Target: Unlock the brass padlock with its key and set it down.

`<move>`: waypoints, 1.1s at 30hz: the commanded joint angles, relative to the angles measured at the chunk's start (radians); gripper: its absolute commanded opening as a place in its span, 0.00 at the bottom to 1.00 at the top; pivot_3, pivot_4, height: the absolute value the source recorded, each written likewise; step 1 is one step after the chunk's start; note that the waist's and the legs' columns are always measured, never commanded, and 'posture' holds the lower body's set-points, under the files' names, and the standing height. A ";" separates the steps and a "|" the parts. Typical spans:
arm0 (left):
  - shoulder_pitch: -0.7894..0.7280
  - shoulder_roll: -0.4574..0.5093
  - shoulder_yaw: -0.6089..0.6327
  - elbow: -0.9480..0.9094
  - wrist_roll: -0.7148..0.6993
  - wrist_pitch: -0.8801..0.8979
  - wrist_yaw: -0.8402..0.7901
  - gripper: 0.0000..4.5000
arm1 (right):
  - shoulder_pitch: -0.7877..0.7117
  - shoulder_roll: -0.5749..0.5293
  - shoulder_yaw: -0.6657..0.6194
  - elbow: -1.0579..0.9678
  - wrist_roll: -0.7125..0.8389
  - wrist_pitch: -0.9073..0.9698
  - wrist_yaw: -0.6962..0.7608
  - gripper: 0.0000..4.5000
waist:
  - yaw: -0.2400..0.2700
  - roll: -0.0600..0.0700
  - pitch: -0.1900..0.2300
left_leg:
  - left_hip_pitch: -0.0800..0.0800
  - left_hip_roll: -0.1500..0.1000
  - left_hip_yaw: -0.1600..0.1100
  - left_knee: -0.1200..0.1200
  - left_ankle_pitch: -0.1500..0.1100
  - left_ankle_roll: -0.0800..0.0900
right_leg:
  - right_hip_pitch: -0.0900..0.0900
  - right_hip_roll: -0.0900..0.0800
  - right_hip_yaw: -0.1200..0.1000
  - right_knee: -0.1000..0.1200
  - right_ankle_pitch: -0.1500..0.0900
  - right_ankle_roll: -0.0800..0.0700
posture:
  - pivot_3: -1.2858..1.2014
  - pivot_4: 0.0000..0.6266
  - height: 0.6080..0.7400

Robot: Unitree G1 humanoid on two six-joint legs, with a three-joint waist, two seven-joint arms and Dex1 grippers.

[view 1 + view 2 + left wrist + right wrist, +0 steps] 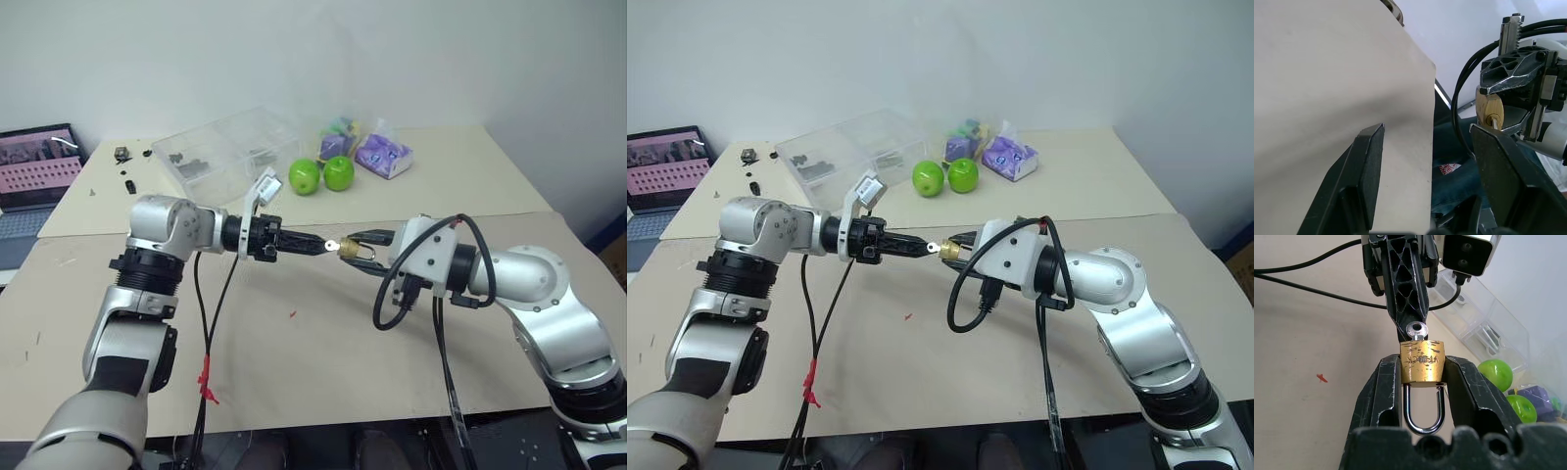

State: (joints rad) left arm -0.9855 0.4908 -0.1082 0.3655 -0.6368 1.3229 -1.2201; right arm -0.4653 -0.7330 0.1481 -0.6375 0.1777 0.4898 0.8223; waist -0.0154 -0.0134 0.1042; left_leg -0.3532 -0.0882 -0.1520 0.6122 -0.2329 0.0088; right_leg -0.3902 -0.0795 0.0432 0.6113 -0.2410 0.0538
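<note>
The right gripper [1420, 396] is clamping the brass padlock [1422, 362] by its two flat sides, holding it up in the air over the table [323, 343], between the two arms. In the right wrist view the silvery shackle [1423, 410] is looping back between the black fingers, and one leg of it is appearing to sit clear of the body, though I cannot be sure it has sprung. The key [1417, 330] is sticking out of the far end of the padlock; only its round head is showing, the blade being buried in the lock.

The left gripper [318, 246] is reaching in from the opposite side, its fingers standing apart and not yet closing. In the left wrist view one fingertip is hiding most of the key, so whether it is touching is hard to say.

Behind them, two green apples [320, 175] are sitting near a clear plastic box [230, 147], whose contents are too small to make out.
</note>
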 commanded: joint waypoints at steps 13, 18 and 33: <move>-0.004 0.043 0.024 -0.117 -0.082 0.047 0.004 0.66 | 0.069 -0.048 -0.058 0.063 -0.021 -0.129 0.008 0.20 | 0.002 0.000 0.000 | 0.000 -0.001 0.000 0.000 0.000 0.000 | 0.000 -0.001 0.000 0.000 0.000 0.000 | 0.52 0.24 1.00; -0.002 0.045 0.024 -0.122 -0.097 0.044 0.014 0.66 | 0.079 -0.055 -0.064 0.087 -0.023 -0.153 0.013 0.20 | 0.001 0.000 0.000 | 0.000 -0.001 0.001 0.000 0.000 0.000 | 0.000 -0.001 0.001 0.000 0.000 0.000 | 0.52 0.24 1.00; -0.008 -0.016 0.007 -0.080 -0.082 0.001 0.036 0.66 | 0.038 -0.037 -0.042 0.035 -0.015 -0.096 -0.006 0.20 | 0.002 0.000 0.000 | 0.000 -0.001 0.001 0.000 0.000 0.000 | 0.000 -0.002 0.001 -0.001 0.000 0.000 | 0.52 0.24 1.00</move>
State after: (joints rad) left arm -0.9739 0.4758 -0.1038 0.2945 -0.7120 1.3496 -1.1803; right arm -0.4058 -0.7728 0.1270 -0.5571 0.1599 0.3841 0.8279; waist -0.0132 -0.0135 0.1044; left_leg -0.3533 -0.0890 -0.1512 0.6120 -0.2328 0.0085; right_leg -0.3900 -0.0811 0.0439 0.6107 -0.2410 0.0538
